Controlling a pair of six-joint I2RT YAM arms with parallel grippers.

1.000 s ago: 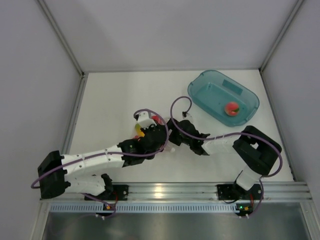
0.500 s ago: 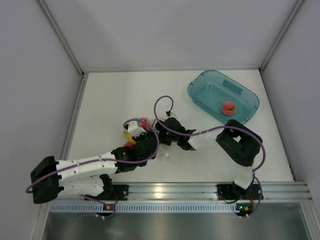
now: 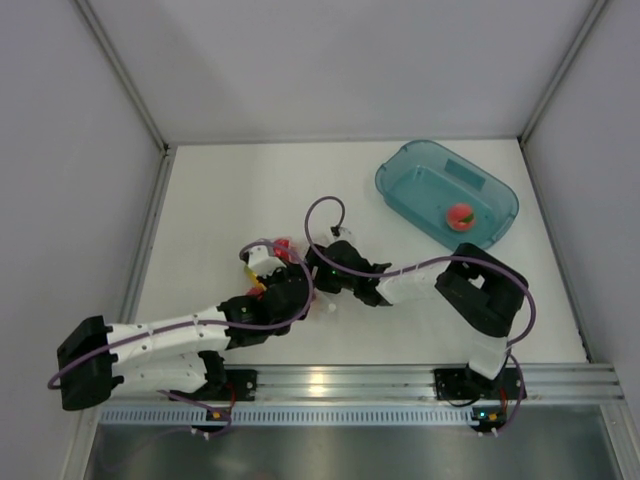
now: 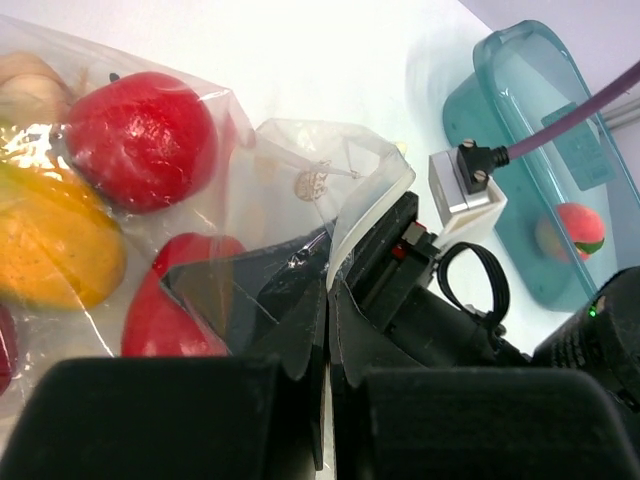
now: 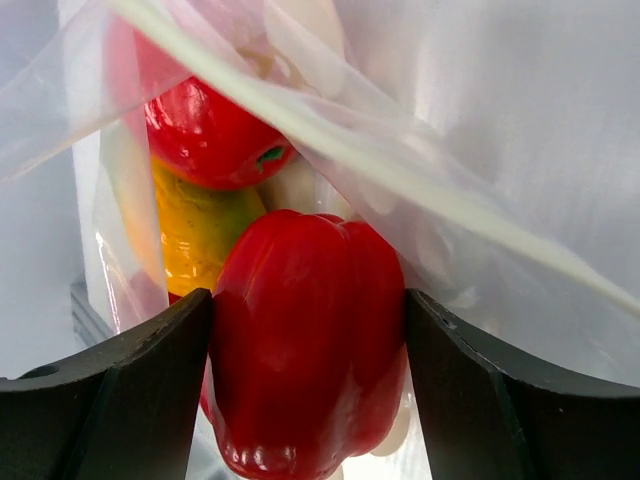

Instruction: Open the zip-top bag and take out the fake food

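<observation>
The lip of the limp, likely slippery zip-top bag (image 4: 300, 165) on the tabletop (image 3: 220, 190) is pinched by the left tool (image 4: 327, 295), while a probably light red pepper (image 5: 305, 360) inside is clasped at its flanks by the right tool (image 5: 308, 310).

The bag (image 4: 300, 170) is clear, glinting white at its creases. Inside it, the pepper (image 5: 305, 340) is glossy red. The round fruit (image 5: 205, 135) is red with a green stem spot, and the yellow fruit (image 5: 195, 225) shades to orange. The tub (image 3: 420, 185) is translucent teal, and the peach (image 3: 461, 214) is pinkish red and green. The table (image 3: 220, 200) is white and the cable (image 4: 585, 108) purple. The left gripper (image 4: 327, 300) and right gripper (image 5: 305, 300) are black.
</observation>
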